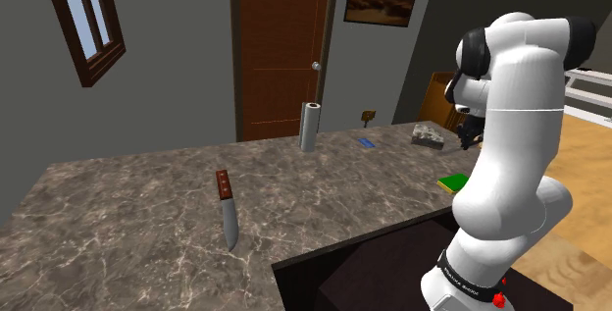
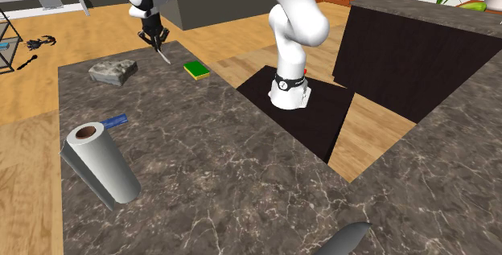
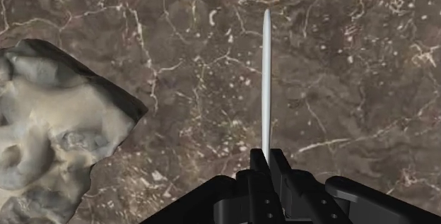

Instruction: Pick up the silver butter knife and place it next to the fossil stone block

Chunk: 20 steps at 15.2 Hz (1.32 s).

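A thin silver butter knife [image 3: 266, 81] is clasped between my black fingers, its blade pointing straight out ahead of the gripper [image 3: 267, 160]. The gripper is shut on it. Just beside the blade lies the fossil stone block [image 3: 49, 124], a lumpy grey-beige rock on the dark marble counter. In the second exterior view the gripper [image 2: 153, 34] hangs over the counter's far end, and the knife [image 2: 163, 55] slants down a short way to the right of the block [image 2: 113, 71]. In the shoulder view the block [image 1: 428, 134] sits near the counter's far right corner.
A green sponge [image 2: 196, 70] lies close to the knife's right. A blue object [image 2: 113, 121] and an upright paper towel roll [image 2: 100, 163] stand further along the counter [image 2: 241, 157]. A larger knife with a brown handle [image 1: 228, 211] lies at mid-counter.
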Each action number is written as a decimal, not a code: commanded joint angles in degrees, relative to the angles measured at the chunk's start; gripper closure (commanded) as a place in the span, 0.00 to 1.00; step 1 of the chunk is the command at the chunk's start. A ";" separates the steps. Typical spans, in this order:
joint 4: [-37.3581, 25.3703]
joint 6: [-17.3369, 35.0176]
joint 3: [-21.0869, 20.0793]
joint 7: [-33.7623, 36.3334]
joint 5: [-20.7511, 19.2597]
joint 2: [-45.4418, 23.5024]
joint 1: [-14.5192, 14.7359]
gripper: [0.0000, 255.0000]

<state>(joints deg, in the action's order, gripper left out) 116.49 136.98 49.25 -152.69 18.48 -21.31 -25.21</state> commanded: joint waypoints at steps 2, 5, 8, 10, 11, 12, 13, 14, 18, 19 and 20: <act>0.25 1.69 -1.50 -1.12 2.01 -1.88 -1.20 1.00; 0.63 3.34 -2.89 -2.20 3.77 -3.47 -2.31 1.00; 0.89 4.95 -4.35 -3.29 5.53 -5.09 -3.46 1.00; 0.97 5.75 -5.12 -3.83 6.41 -5.91 -4.06 1.00; 0.98 5.75 -5.12 -3.83 6.40 -5.91 -4.06 1.00; 0.97 5.75 -5.12 -3.83 6.40 -5.91 -4.06 1.00; 0.97 5.75 -5.12 -3.83 6.40 -5.91 -4.06 1.00; 0.97 5.75 -5.12 -3.83 6.40 -5.91 -4.06 1.00; 0.97 5.74 -5.12 -3.82 6.40 -5.91 -4.06 0.00; 0.97 5.74 -5.12 -3.82 6.40 -5.91 -4.06 0.00; 0.97 5.74 -5.12 -3.82 6.40 -5.91 -4.06 0.00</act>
<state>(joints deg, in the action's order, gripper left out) 117.46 142.72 44.14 -156.52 24.88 -27.22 -29.27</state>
